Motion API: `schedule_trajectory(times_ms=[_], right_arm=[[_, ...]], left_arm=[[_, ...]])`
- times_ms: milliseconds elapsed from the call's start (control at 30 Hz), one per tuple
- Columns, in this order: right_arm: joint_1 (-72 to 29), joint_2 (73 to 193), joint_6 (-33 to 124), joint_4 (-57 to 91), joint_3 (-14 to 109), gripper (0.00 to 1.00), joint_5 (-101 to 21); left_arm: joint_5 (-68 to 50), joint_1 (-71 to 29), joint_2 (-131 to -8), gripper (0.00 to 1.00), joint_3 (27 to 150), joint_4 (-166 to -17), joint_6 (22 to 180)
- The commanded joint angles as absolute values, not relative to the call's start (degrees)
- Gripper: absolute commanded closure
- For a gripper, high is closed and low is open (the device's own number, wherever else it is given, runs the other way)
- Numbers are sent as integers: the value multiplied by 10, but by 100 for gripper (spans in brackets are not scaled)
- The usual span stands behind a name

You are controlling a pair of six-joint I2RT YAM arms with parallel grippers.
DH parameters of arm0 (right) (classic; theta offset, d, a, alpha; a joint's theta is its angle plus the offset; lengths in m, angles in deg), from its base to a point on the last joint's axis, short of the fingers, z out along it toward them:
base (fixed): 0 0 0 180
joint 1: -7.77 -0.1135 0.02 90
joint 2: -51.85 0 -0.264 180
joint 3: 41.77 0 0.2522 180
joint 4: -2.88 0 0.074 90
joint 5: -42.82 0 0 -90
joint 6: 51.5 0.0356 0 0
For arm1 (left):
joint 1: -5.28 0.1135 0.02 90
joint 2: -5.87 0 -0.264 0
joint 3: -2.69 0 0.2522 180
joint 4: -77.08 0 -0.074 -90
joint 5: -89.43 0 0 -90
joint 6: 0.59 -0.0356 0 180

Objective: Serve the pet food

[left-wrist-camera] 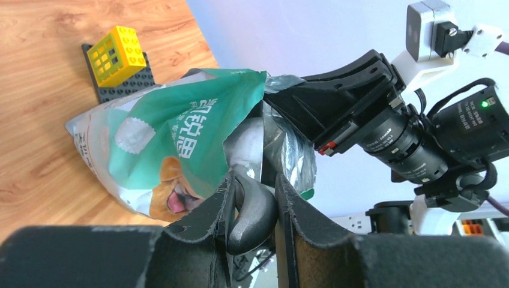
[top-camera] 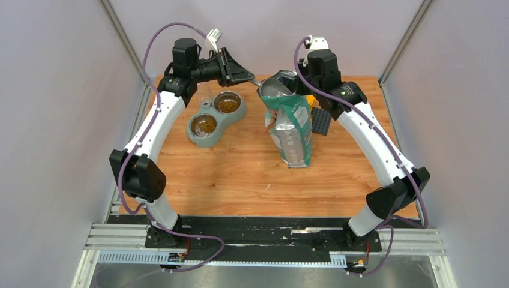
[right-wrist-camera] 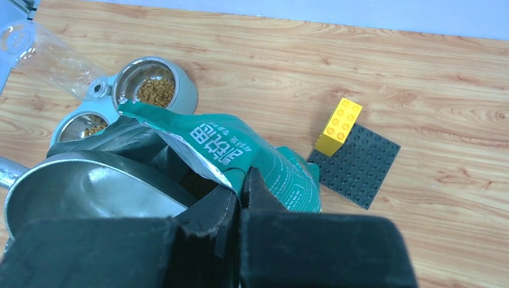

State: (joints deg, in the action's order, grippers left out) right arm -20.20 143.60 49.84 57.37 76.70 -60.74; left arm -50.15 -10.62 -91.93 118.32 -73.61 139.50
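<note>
- The pet food (top-camera: 227,104) is sitting in two small heaps in the cups of the grey double bowl (top-camera: 211,139) at the left of the table (top-camera: 240,174). It is lying far below and to the left of your left hand (top-camera: 246,76), apart from it.
- Each heap is lying round and loose, so it is not showing any long axis. Taken together, the pair is running along the bowl's diagonal, from near-left to far-right.
- Your left hand is gripping the handle of the metal scoop (top-camera: 273,89), with its fingers (left-wrist-camera: 210,210) standing narrow on either side of the handle.
- The scoop's bowl is resting in the open mouth of the green-and-white bag (top-camera: 294,129), which is standing upright near the middle of the table.
- Your right hand (right-wrist-camera: 242,186) is pinching the bag's rim with its fingers fully closed. A brown patch inside the mouth, just beyond those fingertips, is looking like more kibble, though you cannot tell for certain.
- A yellow brick (right-wrist-camera: 340,126) is sitting on the edge of a dark baseplate (right-wrist-camera: 357,165), to the right of the bag.
</note>
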Motion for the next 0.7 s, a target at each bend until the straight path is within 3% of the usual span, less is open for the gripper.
schedule_trajectory(times_ms=[0,667], right_arm=[[-192,1399,503,507,769,100,-631],[-190,1389,505,500,755,100,-633]], left_arm=[[-544,-92,-873,100,1175,-790,1481],[-505,-31,-823,100,1127,-838,1579]])
